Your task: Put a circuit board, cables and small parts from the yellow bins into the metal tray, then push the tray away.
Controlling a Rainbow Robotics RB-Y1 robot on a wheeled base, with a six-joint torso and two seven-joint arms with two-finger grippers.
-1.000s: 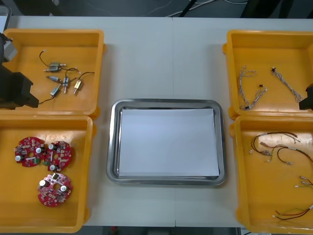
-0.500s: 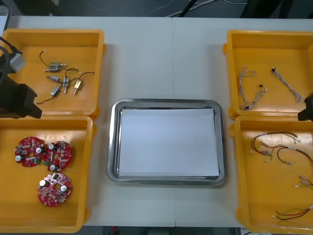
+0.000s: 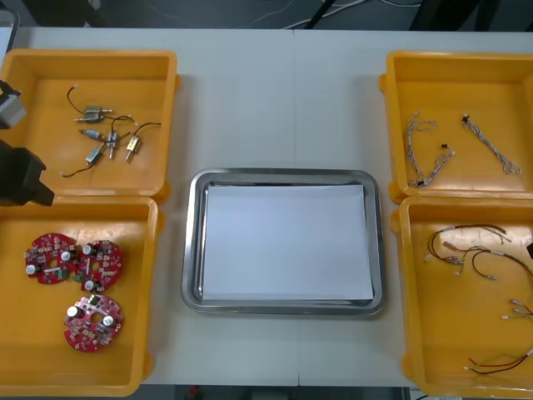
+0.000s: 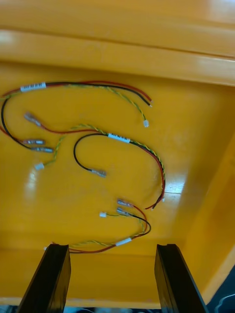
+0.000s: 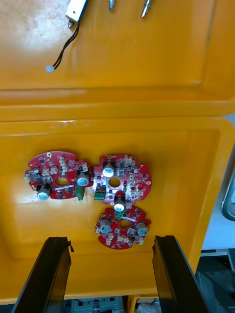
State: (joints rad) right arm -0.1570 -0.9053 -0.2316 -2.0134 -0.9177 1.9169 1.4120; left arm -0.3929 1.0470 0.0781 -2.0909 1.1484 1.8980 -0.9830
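Three round red circuit boards (image 5: pixel 120 178) lie close together in the near left yellow bin (image 3: pixel 133 333). My left gripper (image 5: pixel 110 239) hangs open above that bin, just short of the nearest board (image 5: pixel 121 227); the left arm (image 3: pixel 18 175) shows at the table's left edge. Over the near right bin (image 3: pixel 416 292) my right gripper (image 4: pixel 112 247) stands open, with red and yellow cables (image 4: pixel 122 142) beyond its fingers. The metal tray (image 3: pixel 193 242), white inside, sits in the middle and holds nothing.
Small metal parts (image 3: pixel 108 137) with black leads lie in the far left bin (image 3: pixel 166 100). Twisted blue and white cables (image 3: pixel 425 150) rest in the far right bin (image 3: pixel 396 100). Bare table lies beyond the tray.
The left arm has drawn back toward the table's left edge. The right arm has slid off the right edge of the front view, toward the near right bin.
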